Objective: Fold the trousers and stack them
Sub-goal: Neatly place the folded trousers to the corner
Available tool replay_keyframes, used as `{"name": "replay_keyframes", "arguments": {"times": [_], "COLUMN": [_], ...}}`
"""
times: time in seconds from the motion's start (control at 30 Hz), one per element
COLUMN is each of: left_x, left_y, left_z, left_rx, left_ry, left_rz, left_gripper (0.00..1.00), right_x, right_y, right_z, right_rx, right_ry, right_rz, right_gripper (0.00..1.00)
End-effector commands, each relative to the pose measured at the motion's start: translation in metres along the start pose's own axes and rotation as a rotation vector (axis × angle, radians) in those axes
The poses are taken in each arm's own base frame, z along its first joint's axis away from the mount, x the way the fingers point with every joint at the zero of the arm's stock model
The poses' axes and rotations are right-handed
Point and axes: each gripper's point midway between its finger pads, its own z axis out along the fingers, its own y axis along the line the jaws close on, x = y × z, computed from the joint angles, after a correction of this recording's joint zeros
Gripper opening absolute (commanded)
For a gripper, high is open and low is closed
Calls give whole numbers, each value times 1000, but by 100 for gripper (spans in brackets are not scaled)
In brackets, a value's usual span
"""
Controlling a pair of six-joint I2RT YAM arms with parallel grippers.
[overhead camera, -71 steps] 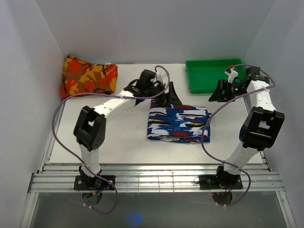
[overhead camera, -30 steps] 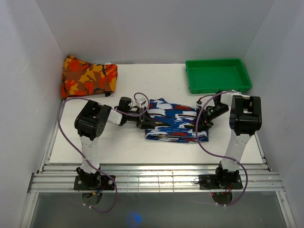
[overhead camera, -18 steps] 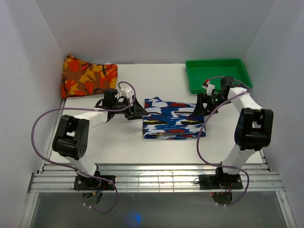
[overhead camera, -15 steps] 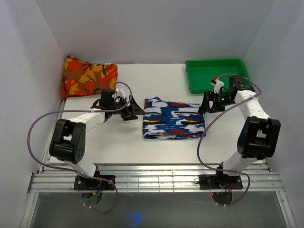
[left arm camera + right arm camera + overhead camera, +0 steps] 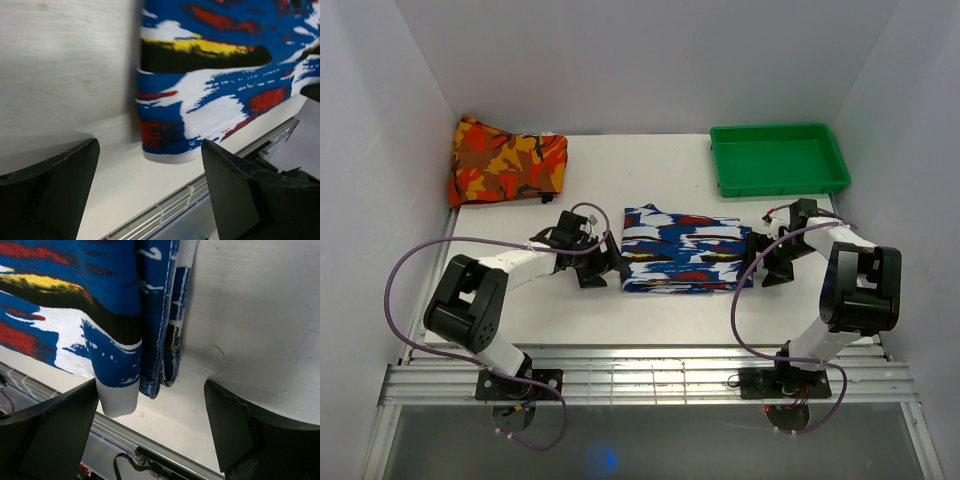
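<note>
Blue-streaked trousers (image 5: 687,252) lie folded mid-tabletop; the left gripper (image 5: 602,269) and right gripper (image 5: 766,264), having released them, now flank the bundle's near corners with fingers spread and empty, probably setting up another fold.

White-and-black arms (image 5: 515,263), purple cables (image 5: 388,295)

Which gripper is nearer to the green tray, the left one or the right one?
Right. The right gripper is at the right edge of the trousers, below the green tray in the top view; the left gripper is at their left edge, farther away.
</note>
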Motion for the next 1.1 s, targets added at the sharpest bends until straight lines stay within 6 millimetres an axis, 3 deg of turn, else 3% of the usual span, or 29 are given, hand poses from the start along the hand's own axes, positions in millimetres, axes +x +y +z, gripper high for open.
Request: {"name": "replay_keyframes", "arguments": {"times": [0.0,0.07,0.23,0.37,0.5,0.53,0.6,0.63,0.67,0.77,0.83,0.87,1.0,1.07], "left_x": [11,12,13,6,6,6,6,6,5,-7,-16,-21,-39,-51], "left_y": [-14,-14,6,12,12,11,10,10,10,6,2,0,-13,-20], "left_z": [9,17,40,43,45,45,47,47,48,45,40,37,19,4], "left_rx": [-14,-31,-131,-189,-187,-183,-177,-175,-174,-185,-197,-199,-198,-211], "left_ry": [-26,-23,24,9,16,21,23,24,21,-14,-46,-61,-130,-188], "left_rz": [24,12,-22,-24,-20,-21,-17,-11,-2,47,72,98,212,273], "left_gripper": [95,95,92,89,81,75,68,64,48,18,5,0,0,0], "right_x": [-10,-8,-6,-4,-3,-3,-4,-4,-5,-10,-15,-18,-39,-48], "right_y": [-3,-4,-8,-4,1,2,6,7,9,15,18,22,39,61], "right_z": [8,11,23,31,36,36,37,37,35,29,25,22,10,6], "right_rx": [1,-1,-19,-50,-79,-84,-97,-103,-110,-114,-108,-103,-73,-64], "right_ry": [-43,-39,-12,5,15,17,19,21,19,-5,-26,-42,-121,-155], "right_rz": [7,11,29,45,46,42,35,32,26,5,-12,-34,-103,-198], "right_gripper": [90,91,97,99,79,69,59,48,41,20,8,8,8,8]}}
